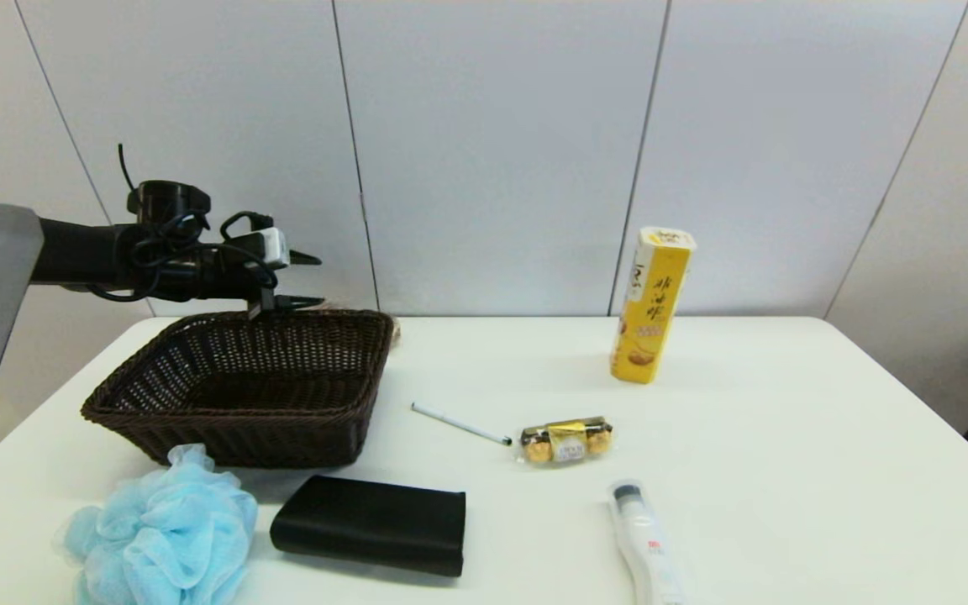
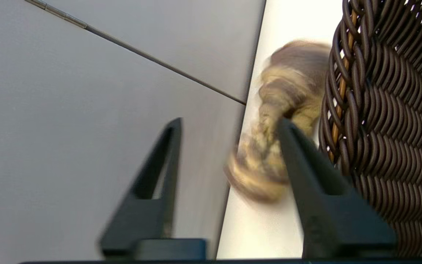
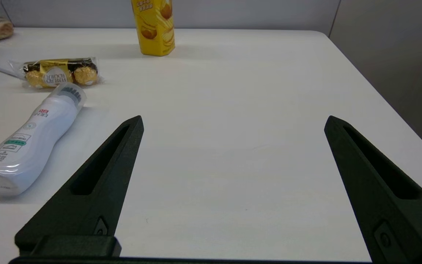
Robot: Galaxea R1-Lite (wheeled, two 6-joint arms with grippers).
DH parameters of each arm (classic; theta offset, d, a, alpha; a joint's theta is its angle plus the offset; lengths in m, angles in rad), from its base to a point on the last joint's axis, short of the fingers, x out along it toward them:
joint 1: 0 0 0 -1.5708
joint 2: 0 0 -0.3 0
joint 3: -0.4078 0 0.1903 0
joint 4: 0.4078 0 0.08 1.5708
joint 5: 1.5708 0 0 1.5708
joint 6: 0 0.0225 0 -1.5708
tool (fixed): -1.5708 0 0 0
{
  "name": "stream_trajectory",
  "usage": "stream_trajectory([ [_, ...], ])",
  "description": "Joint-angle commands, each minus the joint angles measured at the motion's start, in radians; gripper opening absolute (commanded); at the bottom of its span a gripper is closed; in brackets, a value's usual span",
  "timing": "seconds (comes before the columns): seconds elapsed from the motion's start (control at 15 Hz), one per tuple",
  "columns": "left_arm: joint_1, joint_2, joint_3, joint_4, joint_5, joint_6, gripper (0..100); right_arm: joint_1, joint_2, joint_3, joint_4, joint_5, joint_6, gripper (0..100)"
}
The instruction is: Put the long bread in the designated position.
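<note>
- Long bread (image 2: 269, 146): on the table behind the wicker basket (image 1: 249, 395), beside its far wall.
- Left gripper (image 2: 229, 124): empty, fingers spread, apparently clear of the loaf; the release step.
- Next: rise away, fingers open.
- Right gripper (image 3: 233, 123): idle, spread.

Long bread (image 2: 284, 110) brown-and-yellow striped; basket (image 1: 156, 395) dark brown woven; sponge (image 1: 165, 529) pale blue; carton (image 1: 650, 307) yellow

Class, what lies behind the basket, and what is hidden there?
Behind the basket lies the long bread, on the table by the wall. From the head view the basket hides nearly all of it.
</note>
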Motion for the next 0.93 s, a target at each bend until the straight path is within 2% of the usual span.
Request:
stream_trajectory([
  [0.07,0.000,-0.001,0.000,0.001,-0.005,0.008,100,0.000,0.001,0.000,0.000,0.000,-0.001,100],
  [0.4,0.001,-0.030,0.005,0.016,-0.002,0.006,100,0.000,0.001,0.000,0.000,0.000,-0.001,100],
  [0.6,0.001,-0.150,0.000,0.125,0.007,-0.005,100,0.000,0.001,0.000,0.000,0.000,-0.001,100],
  [0.93,0.001,-0.256,-0.106,0.131,0.010,-0.094,100,0.000,0.001,0.000,0.000,0.000,-0.001,100],
])
